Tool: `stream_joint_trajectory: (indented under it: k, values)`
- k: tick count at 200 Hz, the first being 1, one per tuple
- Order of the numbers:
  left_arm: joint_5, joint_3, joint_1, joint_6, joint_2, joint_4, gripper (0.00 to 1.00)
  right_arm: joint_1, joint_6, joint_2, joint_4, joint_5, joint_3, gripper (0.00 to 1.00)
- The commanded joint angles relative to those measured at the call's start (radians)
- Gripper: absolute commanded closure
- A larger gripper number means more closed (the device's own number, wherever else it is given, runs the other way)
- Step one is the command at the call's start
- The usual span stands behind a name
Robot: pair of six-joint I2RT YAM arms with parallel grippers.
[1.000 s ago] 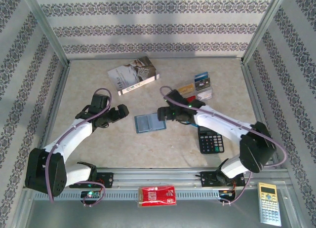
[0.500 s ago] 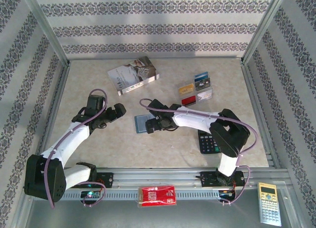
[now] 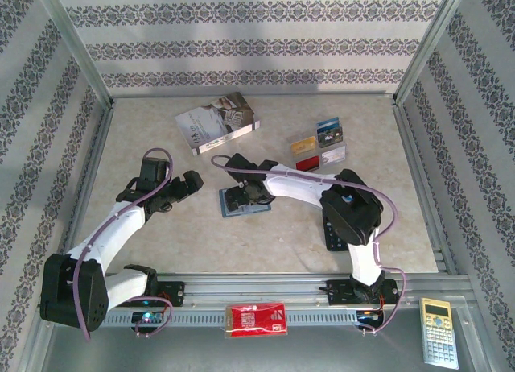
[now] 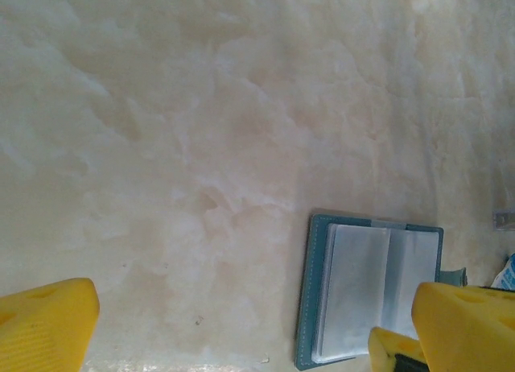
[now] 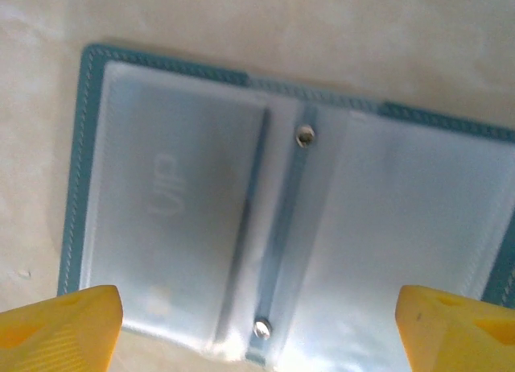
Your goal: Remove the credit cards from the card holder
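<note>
**Card holder** (image 3: 256, 208): blue-grey, lying open and flat at mid-worktop (image 3: 370, 114), between your two arms.
- From above, its long axis runs left to right, slightly skewed, and the fold crosses it near to far.
- Your right wrist camera adds detail to the overhead view: a teal stitched border, cloudy clear pockets facing up, two metal studs (image 5: 304, 135) on the fold, and an embossed mark on the left pocket.
- You cannot tell whether the pockets hold anything.

**Right gripper** (image 3: 241, 196): directly over the holder.
- Its yellow fingers (image 5: 56, 324) are released and wide apart, one towards each end of the long axis.
- You cannot tell whether they touch the holder.

**Left gripper** (image 3: 189, 183): left of the holder and apart from it.
- Its fingers (image 4: 44, 320) are released, with bare worktop between them.
- Its camera shows the open holder just beside the right-hand finger.

**Other things, seen from above**
- Four cards (image 3: 319, 146) lie in a loose group to the far right of the holder, well apart from it.
- A book (image 3: 217, 122) lies at the back.
- A black calculator (image 3: 331, 231) is partly under your right forearm.
- A red packet (image 3: 256, 318) and a cream calculator (image 3: 438, 332) sit on the front ledge.

**Change over the last second**
- Your right gripper sat at the holder's right edge. It has swung left across the holder, and the forearm now hides more of the black calculator.
- Your left gripper has drawn slightly back.
- The holder and the cards keep their places.
</note>
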Motion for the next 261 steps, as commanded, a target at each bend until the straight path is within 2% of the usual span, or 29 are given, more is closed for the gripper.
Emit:
stream_joint_trajectory:
  k: [1, 31, 84, 145, 157, 221, 246, 261]
  values:
    - [0.007, -0.013, 0.017, -0.005, -0.013, 0.022, 0.00, 0.011, -0.021, 0.053, -0.056, 0.033, 0.065, 0.14]
    - [0.032, -0.009, 0.017, 0.009, -0.007, 0.020, 0.00, 0.009, -0.018, 0.091, -0.086, 0.057, 0.086, 0.16]
    - [0.107, 0.012, 0.016, 0.040, 0.038, 0.023, 0.01, -0.008, 0.004, 0.112, -0.078, 0.072, -0.012, 0.19]
    - [0.217, 0.011, -0.040, -0.017, 0.140, 0.138, 0.14, -0.035, 0.033, 0.111, -0.033, 0.072, -0.109, 0.26]
    - [0.229, 0.010, -0.060, -0.033, 0.161, 0.168, 0.18, -0.043, 0.043, 0.099, -0.009, 0.060, -0.129, 0.28]
    - [0.278, 0.004, -0.185, -0.130, 0.298, 0.365, 0.58, -0.062, 0.081, 0.038, 0.066, 0.050, -0.188, 0.43]
    - [0.278, 0.013, -0.213, -0.159, 0.343, 0.401, 0.69, -0.068, 0.092, 0.009, 0.101, 0.043, -0.213, 0.49]
    - [0.276, 0.016, -0.224, -0.174, 0.369, 0.417, 0.74, -0.071, 0.101, -0.014, 0.124, 0.040, -0.232, 0.50]
